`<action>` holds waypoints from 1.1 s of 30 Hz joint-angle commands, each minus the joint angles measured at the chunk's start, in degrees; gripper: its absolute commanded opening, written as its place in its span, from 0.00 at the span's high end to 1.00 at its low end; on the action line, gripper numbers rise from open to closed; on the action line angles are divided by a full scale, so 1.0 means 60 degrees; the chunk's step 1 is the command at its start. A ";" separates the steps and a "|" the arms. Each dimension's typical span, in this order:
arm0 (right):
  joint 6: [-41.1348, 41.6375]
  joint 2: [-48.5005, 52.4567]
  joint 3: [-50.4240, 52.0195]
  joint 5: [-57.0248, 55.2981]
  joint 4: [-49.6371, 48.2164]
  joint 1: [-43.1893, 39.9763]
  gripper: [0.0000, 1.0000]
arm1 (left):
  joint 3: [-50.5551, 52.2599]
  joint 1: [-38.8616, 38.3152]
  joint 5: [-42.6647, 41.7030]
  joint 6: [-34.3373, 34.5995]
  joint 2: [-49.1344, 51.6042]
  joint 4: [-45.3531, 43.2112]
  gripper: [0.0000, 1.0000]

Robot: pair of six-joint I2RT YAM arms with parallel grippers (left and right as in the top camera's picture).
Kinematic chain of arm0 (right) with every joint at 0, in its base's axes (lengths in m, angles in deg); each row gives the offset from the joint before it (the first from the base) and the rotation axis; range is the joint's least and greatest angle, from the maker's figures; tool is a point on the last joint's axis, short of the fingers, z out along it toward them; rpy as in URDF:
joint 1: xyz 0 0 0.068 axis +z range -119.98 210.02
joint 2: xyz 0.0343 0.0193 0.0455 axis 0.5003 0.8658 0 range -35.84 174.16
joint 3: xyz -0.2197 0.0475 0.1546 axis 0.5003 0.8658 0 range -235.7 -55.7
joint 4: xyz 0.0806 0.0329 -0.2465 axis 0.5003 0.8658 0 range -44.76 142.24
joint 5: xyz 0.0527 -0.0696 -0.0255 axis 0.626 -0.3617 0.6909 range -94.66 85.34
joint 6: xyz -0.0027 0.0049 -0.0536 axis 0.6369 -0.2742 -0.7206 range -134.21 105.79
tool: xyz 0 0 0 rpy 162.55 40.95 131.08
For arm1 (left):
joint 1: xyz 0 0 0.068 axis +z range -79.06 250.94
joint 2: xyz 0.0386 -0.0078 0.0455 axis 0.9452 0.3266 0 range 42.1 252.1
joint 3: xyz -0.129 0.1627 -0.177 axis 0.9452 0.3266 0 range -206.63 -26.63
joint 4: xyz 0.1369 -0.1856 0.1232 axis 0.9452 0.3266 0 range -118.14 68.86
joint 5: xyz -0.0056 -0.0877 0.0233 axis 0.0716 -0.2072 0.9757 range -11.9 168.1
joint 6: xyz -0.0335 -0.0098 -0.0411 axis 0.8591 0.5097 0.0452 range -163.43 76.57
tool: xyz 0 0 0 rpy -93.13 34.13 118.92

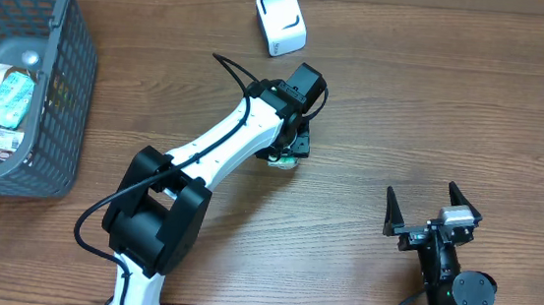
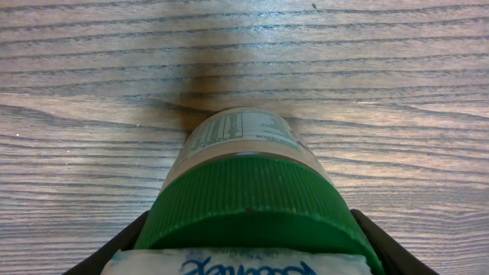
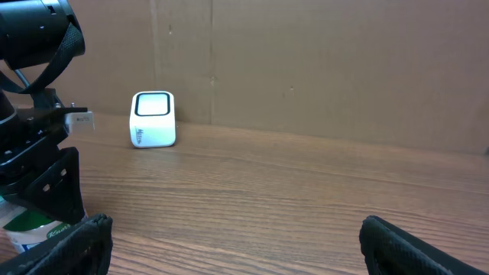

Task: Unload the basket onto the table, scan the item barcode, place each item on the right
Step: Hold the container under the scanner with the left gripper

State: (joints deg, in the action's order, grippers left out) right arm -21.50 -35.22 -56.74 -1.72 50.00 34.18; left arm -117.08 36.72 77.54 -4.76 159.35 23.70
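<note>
Green-capped jar [image 1: 284,160] sits at the middle of the counter [image 1: 404,105], clamped about its lid by the left gripper [image 1: 290,146], whose jaws stand roughly half open around it; whether its base rests on the wood or hangs just above cannot be told. The white scanner [image 1: 281,20] stands well apart at the far edge, so picking up looks done while carrying the jar over and turning its barcode to the scanner's window remains. The right gripper [image 1: 422,188] waits at the near right, spread wide and empty, and a grey basket [image 1: 61,75] of other goods stands at the far left.
</note>
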 commanded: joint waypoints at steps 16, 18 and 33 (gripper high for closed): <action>-0.0015 -0.0076 0.0098 -0.0051 -0.0018 -0.0029 0.00 | 0.0058 -0.0080 0.0197 0.0091 -0.0058 -0.0007 0.24; -0.0015 -0.0076 0.0098 -0.0051 -0.0018 -0.0029 0.00 | 0.0058 -0.0080 0.0200 0.0091 -0.0058 -0.0007 0.18; -0.0015 -0.0076 0.0098 -0.0051 -0.0018 -0.0029 0.00 | 0.0058 -0.0080 0.0189 0.0087 -0.0058 0.0007 0.00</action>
State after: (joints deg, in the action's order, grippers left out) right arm -21.52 -35.22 -56.74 -1.70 50.02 34.18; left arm -116.97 36.50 77.93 -4.38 159.35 23.70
